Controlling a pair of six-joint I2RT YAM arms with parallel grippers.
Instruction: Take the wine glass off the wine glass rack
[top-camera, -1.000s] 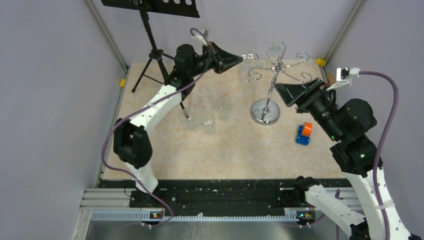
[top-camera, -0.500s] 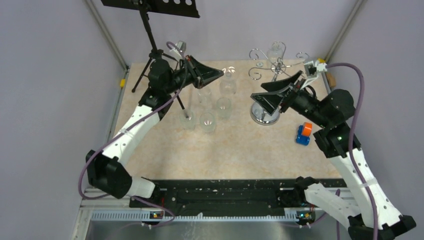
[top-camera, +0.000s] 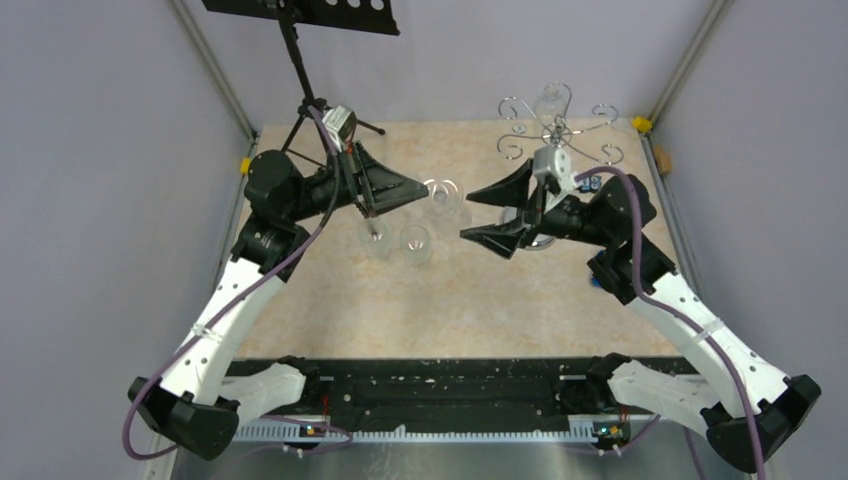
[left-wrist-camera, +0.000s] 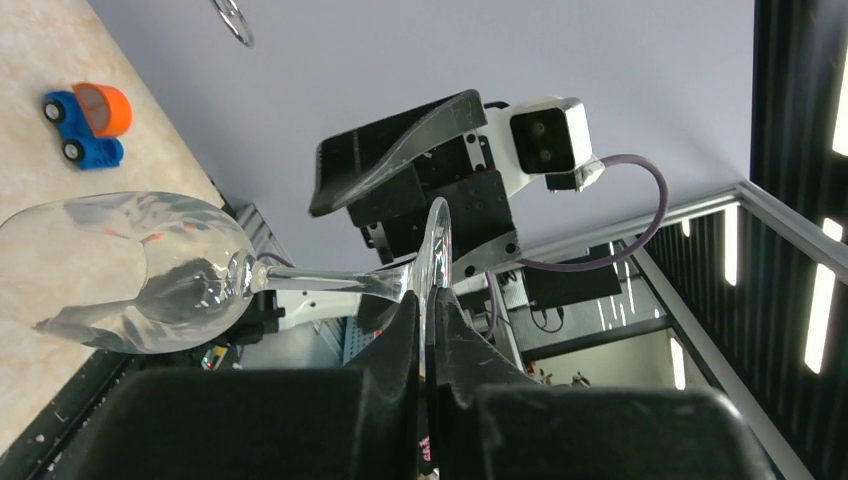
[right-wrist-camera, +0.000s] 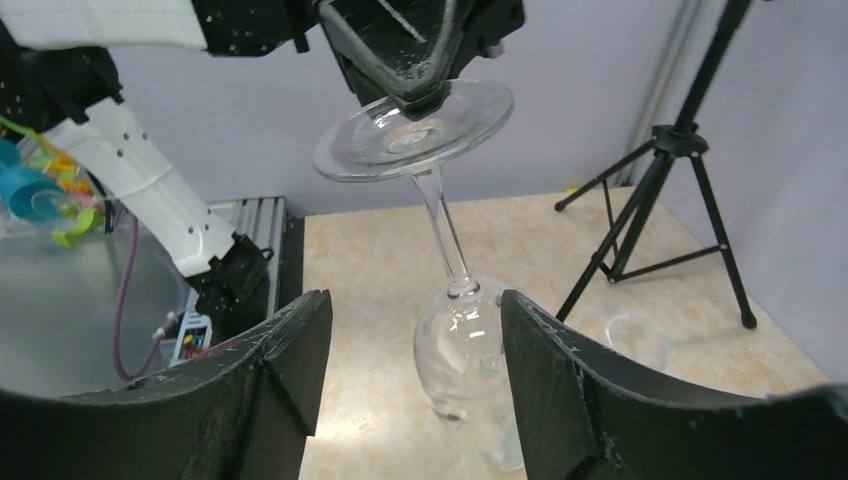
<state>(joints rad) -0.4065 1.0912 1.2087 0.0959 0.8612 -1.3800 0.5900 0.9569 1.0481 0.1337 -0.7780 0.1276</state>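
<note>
My left gripper (top-camera: 418, 190) is shut on the round foot of a clear wine glass (top-camera: 441, 199) and holds it above the middle of the table. In the left wrist view the foot (left-wrist-camera: 437, 245) is clamped edge-on between my fingers, with the stem and bowl (left-wrist-camera: 130, 270) reaching left. In the right wrist view the glass (right-wrist-camera: 462, 345) hangs bowl-down from the left gripper (right-wrist-camera: 410, 55). My right gripper (top-camera: 492, 213) is open and empty, and its fingers (right-wrist-camera: 290, 350) frame the bowl from close by. The chrome wine glass rack (top-camera: 554, 126) stands at the back right, with another glass (top-camera: 548, 100) on it.
Several clear glasses stand on the table left of centre (top-camera: 378, 240) (top-camera: 414, 242); one shows in the right wrist view (right-wrist-camera: 637, 340). A black tripod music stand (top-camera: 297, 70) is at the back left. A blue and orange toy car (left-wrist-camera: 88, 120) lies on the right side.
My left gripper has carried the wine glass from beside the rack, left and nearer, to mid-table. My right arm has swung left from the rack, its open gripper now facing the glass.
</note>
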